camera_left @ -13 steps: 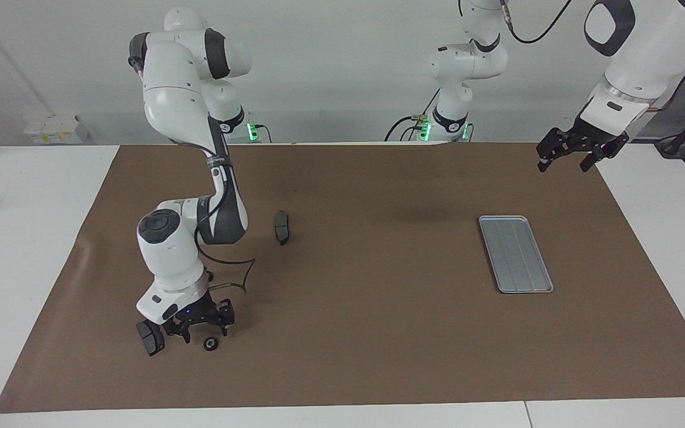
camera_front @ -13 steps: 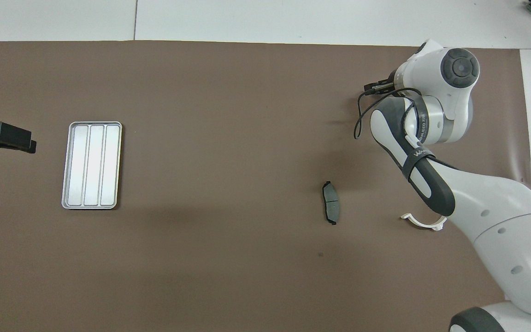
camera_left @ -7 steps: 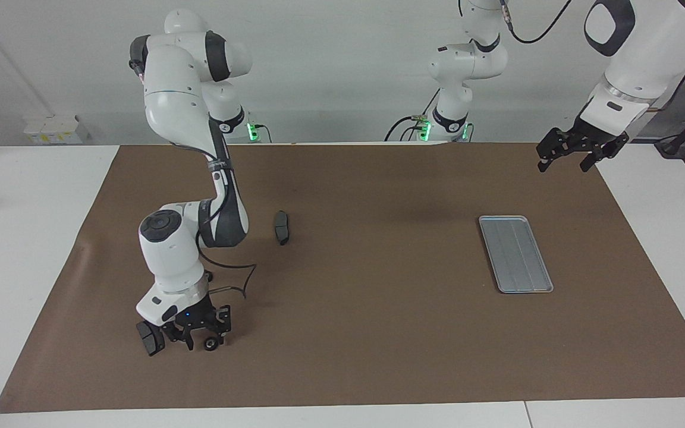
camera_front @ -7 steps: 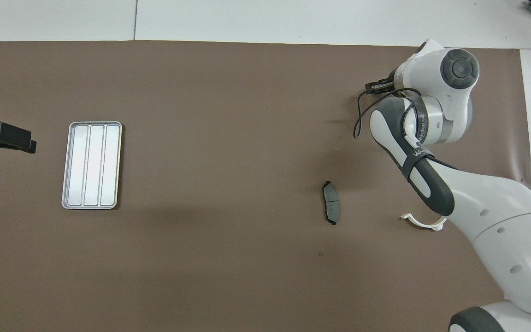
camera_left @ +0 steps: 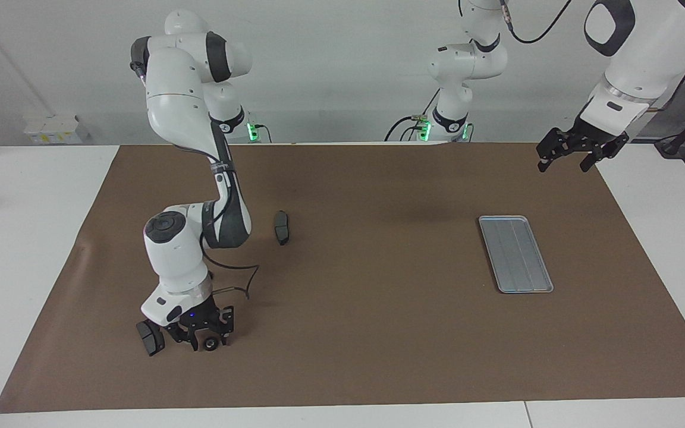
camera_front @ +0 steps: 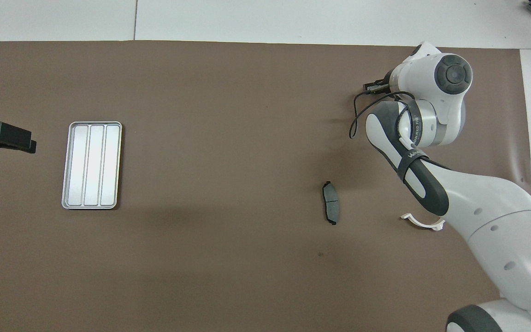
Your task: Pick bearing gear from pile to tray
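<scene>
My right gripper (camera_left: 207, 337) is down at the mat at the right arm's end of the table, open, with its fingers on either side of a small black ring (camera_left: 210, 343). A dark grey brake pad (camera_left: 151, 339) lies right beside it. Another brake pad (camera_left: 281, 227) lies nearer to the robots; it also shows in the overhead view (camera_front: 331, 209). A white half-ring bracket (camera_front: 422, 222) lies by the right arm. The silver tray (camera_left: 515, 254) is empty at the left arm's end; it also shows from above (camera_front: 91, 165). My left gripper (camera_left: 565, 156) waits open in the air.
A brown mat (camera_left: 366, 333) covers the table. The right arm's black cable (camera_left: 241, 279) loops just above the mat near the wrist. In the overhead view the right arm's wrist (camera_front: 436, 106) hides the right gripper and the ring.
My right gripper has barely moved; it was already at the black ring a second ago. The left arm has not moved.
</scene>
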### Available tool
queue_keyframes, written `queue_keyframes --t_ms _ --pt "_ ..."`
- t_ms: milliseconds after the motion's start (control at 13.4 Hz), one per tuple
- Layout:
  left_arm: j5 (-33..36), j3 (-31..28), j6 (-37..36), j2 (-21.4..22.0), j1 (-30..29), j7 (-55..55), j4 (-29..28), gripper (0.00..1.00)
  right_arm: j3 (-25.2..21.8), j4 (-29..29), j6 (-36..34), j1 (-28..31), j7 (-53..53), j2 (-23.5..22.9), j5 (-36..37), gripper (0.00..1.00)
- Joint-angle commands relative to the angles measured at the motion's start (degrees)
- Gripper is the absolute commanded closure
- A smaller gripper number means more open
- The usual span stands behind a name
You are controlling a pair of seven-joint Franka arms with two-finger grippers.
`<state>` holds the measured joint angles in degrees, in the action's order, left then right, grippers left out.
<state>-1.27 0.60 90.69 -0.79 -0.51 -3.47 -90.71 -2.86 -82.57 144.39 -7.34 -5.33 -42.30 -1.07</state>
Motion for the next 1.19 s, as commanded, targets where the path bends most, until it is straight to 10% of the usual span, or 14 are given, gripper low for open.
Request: queue_keyframes --t_ms 0,521,1117 --pt "-0.2 0.2 -0.1 1.5 -0.5 -0.6 -1.6 0.0 0.4 -0.4 1.3 0.2 -1.6 -0.1 -0.6 0.51" --pt "-0.2 0.2 -0.1 1.5 -0.5 -0.6 -1.6 0.0 0.5 0.3 -0.2 -0.2 -1.5 0.1 -0.5 0.77" --pt "-0.2 0.2 -0.1 1.5 -0.5 -0.6 -1.6 0.0 4.2 2.8 -6.0 -8.4 3.1 2.8 0.2 0.77"
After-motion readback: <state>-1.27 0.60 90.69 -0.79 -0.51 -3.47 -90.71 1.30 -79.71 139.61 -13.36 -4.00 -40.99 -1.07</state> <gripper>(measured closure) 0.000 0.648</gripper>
